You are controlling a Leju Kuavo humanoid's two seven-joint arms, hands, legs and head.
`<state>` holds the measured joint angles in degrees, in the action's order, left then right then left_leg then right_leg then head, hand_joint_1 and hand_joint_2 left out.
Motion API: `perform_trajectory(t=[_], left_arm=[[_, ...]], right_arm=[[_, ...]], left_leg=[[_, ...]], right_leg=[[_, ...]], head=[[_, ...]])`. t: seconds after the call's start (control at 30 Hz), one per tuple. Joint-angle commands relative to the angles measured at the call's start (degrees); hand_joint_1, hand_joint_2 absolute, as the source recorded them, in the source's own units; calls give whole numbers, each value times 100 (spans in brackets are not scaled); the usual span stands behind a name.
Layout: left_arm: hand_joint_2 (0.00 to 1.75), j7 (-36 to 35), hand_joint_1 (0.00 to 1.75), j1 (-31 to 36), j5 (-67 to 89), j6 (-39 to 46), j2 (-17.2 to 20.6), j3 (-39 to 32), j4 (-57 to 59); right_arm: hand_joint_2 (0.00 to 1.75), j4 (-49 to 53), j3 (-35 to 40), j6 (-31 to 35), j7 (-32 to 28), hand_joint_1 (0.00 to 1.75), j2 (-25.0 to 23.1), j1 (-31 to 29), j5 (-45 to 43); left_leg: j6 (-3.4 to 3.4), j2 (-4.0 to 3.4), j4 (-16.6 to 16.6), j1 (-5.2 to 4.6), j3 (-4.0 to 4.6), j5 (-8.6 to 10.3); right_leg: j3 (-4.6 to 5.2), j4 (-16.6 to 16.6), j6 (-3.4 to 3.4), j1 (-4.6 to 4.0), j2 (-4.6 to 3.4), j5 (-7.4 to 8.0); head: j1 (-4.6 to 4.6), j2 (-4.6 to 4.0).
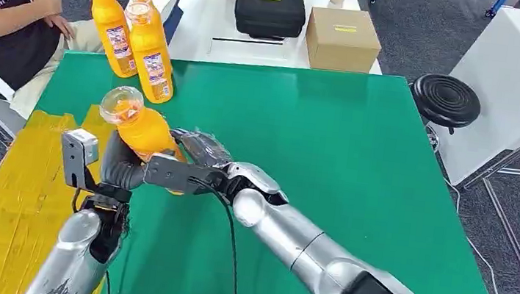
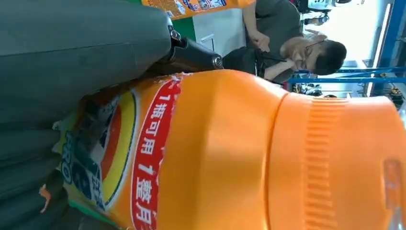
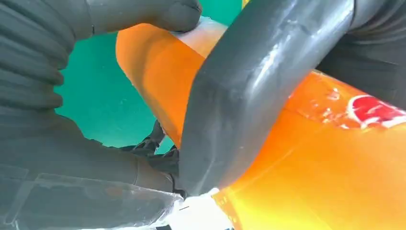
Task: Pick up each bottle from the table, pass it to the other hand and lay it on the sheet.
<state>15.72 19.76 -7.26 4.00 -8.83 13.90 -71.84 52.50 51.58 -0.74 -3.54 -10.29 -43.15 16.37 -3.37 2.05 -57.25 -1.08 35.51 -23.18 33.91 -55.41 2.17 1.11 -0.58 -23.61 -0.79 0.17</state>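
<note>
An orange bottle (image 1: 142, 131) with a clear cap hangs tilted above the near left of the green mat (image 1: 342, 178). My left hand (image 1: 120, 165) grips its body from below. My right hand (image 1: 200, 150) wraps its lower end from the right. In the left wrist view the bottle (image 2: 230, 153) is very close, with my left hand (image 2: 72, 57) against its label. My right hand (image 3: 43, 81) and a dark finger (image 3: 239, 96) press on the bottle (image 3: 335, 167) in the right wrist view. Three more bottles (image 1: 152, 57) stand at the mat's far left corner. The yellow sheet (image 1: 11, 193) lies on the left part of the mat.
A person (image 1: 3, 7) sits at the far left, close to the standing bottles. Behind the mat a white table carries a black bag (image 1: 270, 7) and a cardboard box (image 1: 342, 39). A black stool (image 1: 445, 100) stands off the right side.
</note>
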Motion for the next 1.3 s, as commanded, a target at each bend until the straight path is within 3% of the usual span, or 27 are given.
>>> perform_trajectory(t=[0.03,0.47,0.5,0.57,0.6,0.63,0.9,1.3], left_arm=[[175,-43,175,240,-36,15,-37,-170,417],[175,57,175,251,-96,165,9,-319,452],[175,101,175,231,-108,210,28,-377,434],[175,93,175,224,-108,207,59,-391,427],[175,93,175,224,-108,207,59,-391,427],[175,205,175,202,-13,371,61,-466,392],[175,474,175,28,779,903,307,-902,20],[175,475,175,11,798,894,296,-926,12]], right_arm=[[175,31,425,-32,-71,175,-15,-277,-12],[175,-39,321,-7,-99,175,-25,-266,-136],[175,33,257,25,-151,164,-6,-229,-210],[175,85,263,25,-150,164,21,-226,-208],[175,85,263,25,-150,47,21,-226,-208],[175,235,215,86,-176,0,77,-181,-255],[175,1832,-409,492,-194,0,773,458,-105],[175,1919,-436,488,-195,0,821,520,-79]], left_leg=[[14,-12,-1,3,-7,-4],[18,-16,-3,6,-14,-8],[26,-22,-7,11,-24,-15],[19,-18,-3,6,-16,-10],[17,-17,-2,6,-12,-8],[25,-25,-5,9,-23,-14],[37,-24,-7,17,-40,-22],[21,-7,-3,11,-15,-9]], right_leg=[[-8,1,-7,-4,-1,-3],[-16,2,-9,-7,-2,-6],[-27,1,-14,-13,-2,-11],[-18,1,-10,-7,-3,-7],[-14,2,-9,-7,-4,-5],[-25,1,-13,-11,-6,-9],[-48,6,-19,-19,4,-19],[-20,5,-11,-10,7,-8]], head=[[0,0],[0,0],[0,0],[0,0],[0,0],[0,0],[4,0],[0,0]])
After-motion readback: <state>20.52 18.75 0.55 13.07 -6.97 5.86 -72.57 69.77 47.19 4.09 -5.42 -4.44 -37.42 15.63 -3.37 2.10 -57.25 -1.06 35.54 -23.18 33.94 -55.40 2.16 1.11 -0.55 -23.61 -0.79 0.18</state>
